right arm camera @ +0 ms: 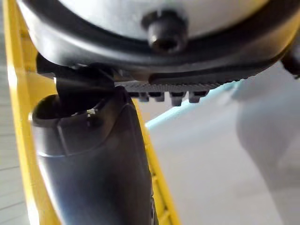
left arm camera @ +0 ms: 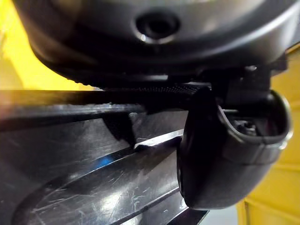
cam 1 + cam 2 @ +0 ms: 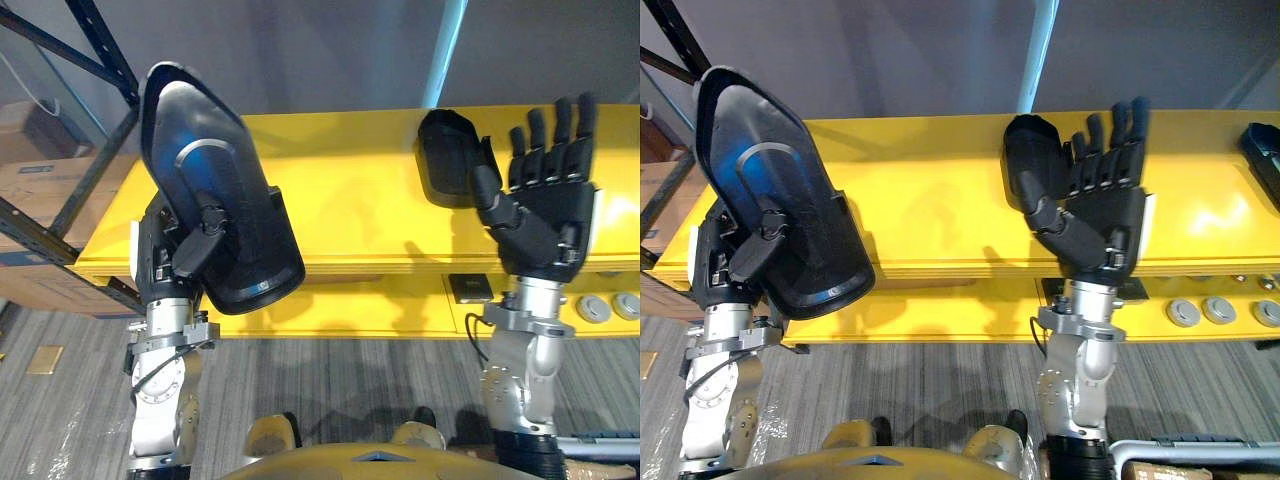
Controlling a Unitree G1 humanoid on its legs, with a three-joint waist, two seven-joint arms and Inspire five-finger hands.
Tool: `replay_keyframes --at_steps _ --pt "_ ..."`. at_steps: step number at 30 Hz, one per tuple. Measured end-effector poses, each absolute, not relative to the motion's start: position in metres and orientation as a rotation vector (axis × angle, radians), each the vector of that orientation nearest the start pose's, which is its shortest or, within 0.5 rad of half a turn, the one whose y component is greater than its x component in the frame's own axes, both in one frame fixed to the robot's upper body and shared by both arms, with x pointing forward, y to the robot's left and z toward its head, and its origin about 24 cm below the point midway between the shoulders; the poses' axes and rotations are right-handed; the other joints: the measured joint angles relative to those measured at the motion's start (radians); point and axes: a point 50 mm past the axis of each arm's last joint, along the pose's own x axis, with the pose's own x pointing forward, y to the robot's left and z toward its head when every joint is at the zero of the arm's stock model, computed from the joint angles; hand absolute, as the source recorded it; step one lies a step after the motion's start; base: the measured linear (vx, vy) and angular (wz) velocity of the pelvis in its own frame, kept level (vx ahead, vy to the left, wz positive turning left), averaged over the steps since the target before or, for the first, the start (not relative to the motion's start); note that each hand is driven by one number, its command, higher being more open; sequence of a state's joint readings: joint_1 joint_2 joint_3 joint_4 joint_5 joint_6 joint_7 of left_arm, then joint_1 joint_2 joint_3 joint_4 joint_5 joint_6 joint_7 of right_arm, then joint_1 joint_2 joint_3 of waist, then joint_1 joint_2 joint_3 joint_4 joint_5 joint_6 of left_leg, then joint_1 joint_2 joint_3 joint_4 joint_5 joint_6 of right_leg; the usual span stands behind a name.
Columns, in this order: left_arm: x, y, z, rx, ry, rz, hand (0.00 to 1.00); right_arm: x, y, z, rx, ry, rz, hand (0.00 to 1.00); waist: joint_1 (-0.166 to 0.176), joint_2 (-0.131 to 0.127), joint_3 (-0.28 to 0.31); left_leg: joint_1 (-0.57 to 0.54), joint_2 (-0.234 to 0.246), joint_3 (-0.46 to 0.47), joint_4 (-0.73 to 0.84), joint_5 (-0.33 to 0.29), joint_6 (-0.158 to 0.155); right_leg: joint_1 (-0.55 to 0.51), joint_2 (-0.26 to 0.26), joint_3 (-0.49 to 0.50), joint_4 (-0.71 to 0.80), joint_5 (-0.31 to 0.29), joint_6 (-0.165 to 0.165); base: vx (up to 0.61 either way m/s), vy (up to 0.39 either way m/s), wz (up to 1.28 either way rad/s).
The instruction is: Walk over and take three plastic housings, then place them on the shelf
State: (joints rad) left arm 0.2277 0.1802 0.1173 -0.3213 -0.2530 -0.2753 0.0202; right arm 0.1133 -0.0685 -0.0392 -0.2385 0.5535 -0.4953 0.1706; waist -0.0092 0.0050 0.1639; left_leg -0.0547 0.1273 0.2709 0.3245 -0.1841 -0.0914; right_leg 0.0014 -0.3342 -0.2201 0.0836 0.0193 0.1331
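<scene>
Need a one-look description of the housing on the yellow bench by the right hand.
Start at the long yellow bench in front of the robot. Near its middle lies a small black housing, just beside the thumb of the open right hand. Unlike the bigger housing gripped in the left hand, it rests on the bench, unheld.

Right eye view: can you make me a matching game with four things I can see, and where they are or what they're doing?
Things:
1. large black housing
2. right hand
3. housing at the far right
4. round silver discs

Places or states:
A. set in the front face of the yellow bench
B. raised, fingers straight and open
C. held up in the left hand
D. lying on the yellow bench's top

Pairs: 1-C, 2-B, 3-D, 4-A.
</scene>
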Motion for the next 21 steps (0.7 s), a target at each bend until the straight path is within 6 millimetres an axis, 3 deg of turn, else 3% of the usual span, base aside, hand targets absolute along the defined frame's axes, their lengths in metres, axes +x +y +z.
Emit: replay_keyframes --at_steps 3,7,11,15,17,21 --pt "0.215 0.207 0.114 0.015 -0.427 0.087 0.00 0.211 -0.186 0.114 0.393 -0.659 0.042 1.00 -0.027 -0.004 -0.007 -0.007 0.002 -0.007 -0.006 0.008 -0.006 -0.001 0.029 0.034 -0.018 0.037 0.021 0.09 -0.021 0.00" --pt "0.234 0.181 0.123 -0.043 -0.417 -0.045 0.00 0.212 -0.200 0.113 0.312 -0.611 0.019 1.00 -0.067 0.034 -0.012 -0.002 0.033 -0.034 -0.051 0.038 -0.028 -0.005 0.076 0.031 -0.020 0.031 0.022 0.07 -0.077 0.09" --pt "0.249 0.171 0.114 -0.107 -0.371 -0.099 0.00 0.214 -0.214 0.116 0.185 -0.567 0.041 1.00 -0.088 0.059 -0.007 0.056 0.051 -0.019 -0.112 0.065 -0.041 -0.020 0.098 0.062 0.020 0.008 0.013 0.03 -0.067 -0.28" --pt "0.279 0.186 0.099 -0.095 -0.285 0.053 0.00 0.211 -0.220 0.123 0.129 -0.569 0.123 1.00 -0.125 0.063 -0.005 0.098 0.042 0.021 -0.162 0.078 -0.051 -0.061 0.098 0.118 0.078 -0.030 0.017 -0.05 -0.009 -0.33" --pt "0.294 0.203 0.093 -0.076 -0.241 0.163 0.00 0.208 -0.219 0.126 0.115 -0.579 0.155 1.00 -0.142 0.065 0.007 0.097 0.036 0.047 -0.182 0.092 -0.050 -0.092 0.098 0.149 0.081 -0.026 0.024 -0.11 -0.007 -0.31" --pt "0.310 0.231 0.095 -0.043 -0.213 0.324 0.00 0.206 -0.221 0.125 0.141 -0.574 0.168 1.00 -0.172 0.067 0.034 0.092 0.027 0.077 -0.199 0.105 -0.049 -0.125 0.099 0.187 0.078 -0.016 0.031 -0.08 0.000 -0.24"
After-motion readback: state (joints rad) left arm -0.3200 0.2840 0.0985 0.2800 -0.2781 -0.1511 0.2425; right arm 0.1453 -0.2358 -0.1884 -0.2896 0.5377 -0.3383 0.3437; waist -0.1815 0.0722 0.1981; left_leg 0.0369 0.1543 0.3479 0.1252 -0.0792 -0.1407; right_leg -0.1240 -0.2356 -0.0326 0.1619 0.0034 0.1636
